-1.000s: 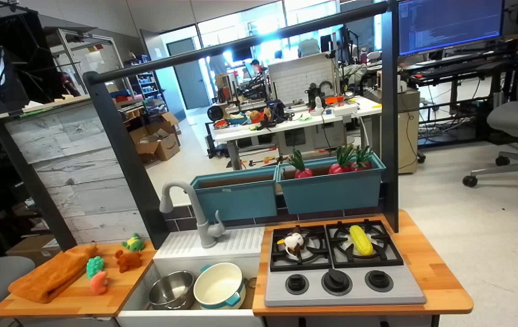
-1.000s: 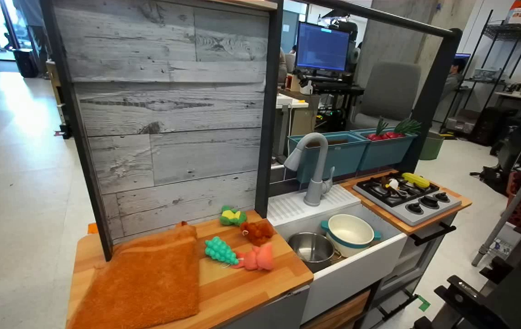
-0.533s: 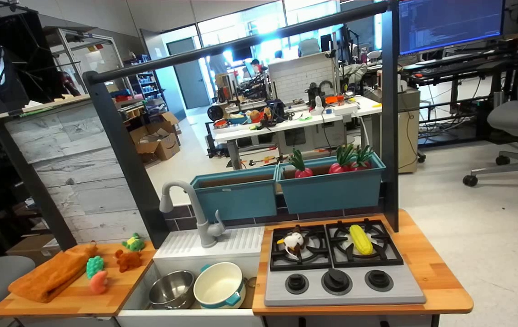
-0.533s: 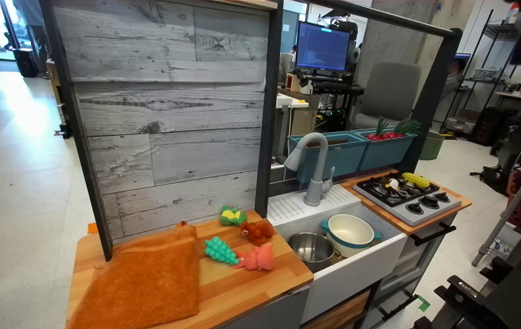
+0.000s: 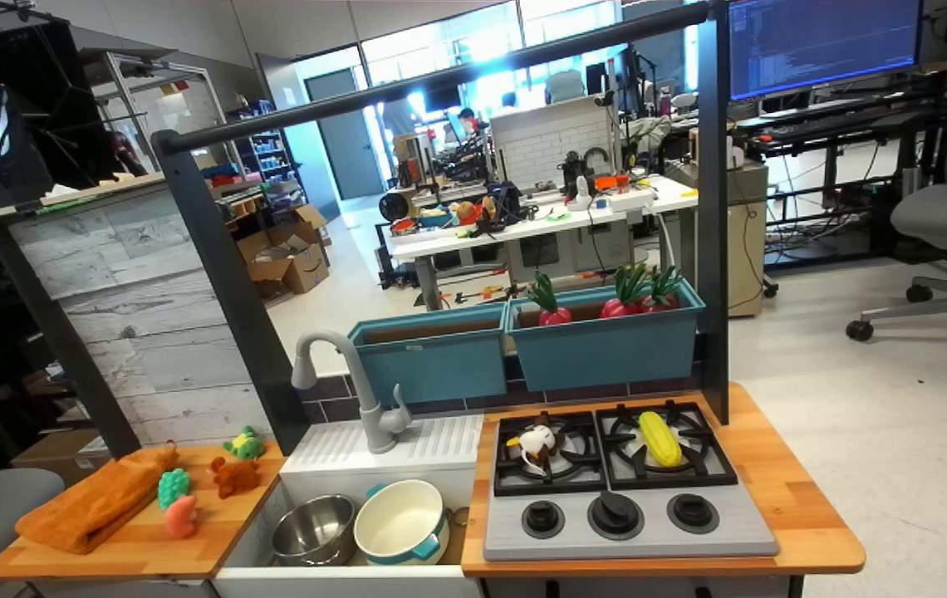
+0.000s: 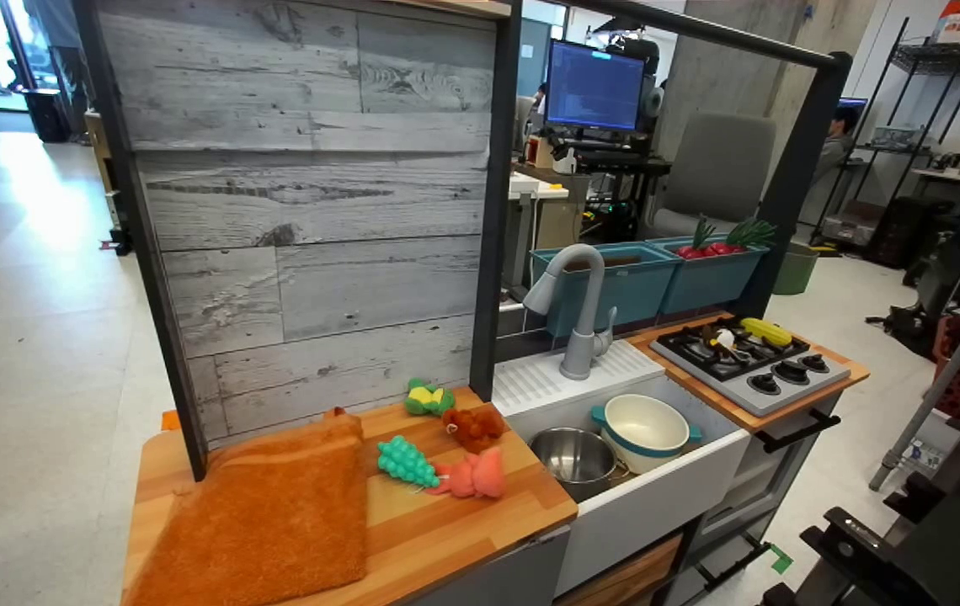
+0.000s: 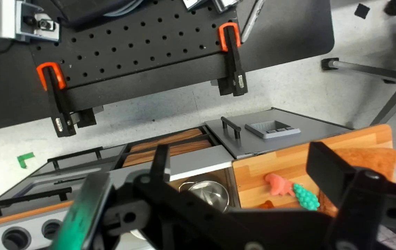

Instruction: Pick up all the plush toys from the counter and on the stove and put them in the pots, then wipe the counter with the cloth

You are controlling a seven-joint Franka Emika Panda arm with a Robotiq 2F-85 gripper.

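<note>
My gripper (image 7: 241,165) is open and empty in the wrist view, high above the counter's front. A coral plush (image 6: 476,475), a teal bumpy toy (image 6: 406,461), a brown plush (image 6: 476,427) and a green-yellow plush (image 6: 428,397) lie on the left counter beside the folded orange cloth (image 6: 278,505). The coral plush (image 7: 279,185) and teal toy (image 7: 306,197) show between the fingers. A white-brown plush (image 5: 537,440) and yellow corn (image 5: 659,438) lie on the stove grates. A steel pot (image 5: 316,531) and a cream-teal pot (image 5: 400,519) stand in the sink.
A grey faucet (image 5: 370,399) rises behind the sink. Teal planters (image 5: 606,353) hang behind the stove (image 5: 631,531). Dark posts (image 5: 716,249) and a wood panel (image 6: 312,210) frame the back. A black table with orange clamps (image 7: 231,38) faces the kitchen front.
A dark and grey part, seemingly of my arm, entered the upper right of an exterior view half a second ago; now only a sliver remains at that edge. Toys, pots and cloth are unmoved.
</note>
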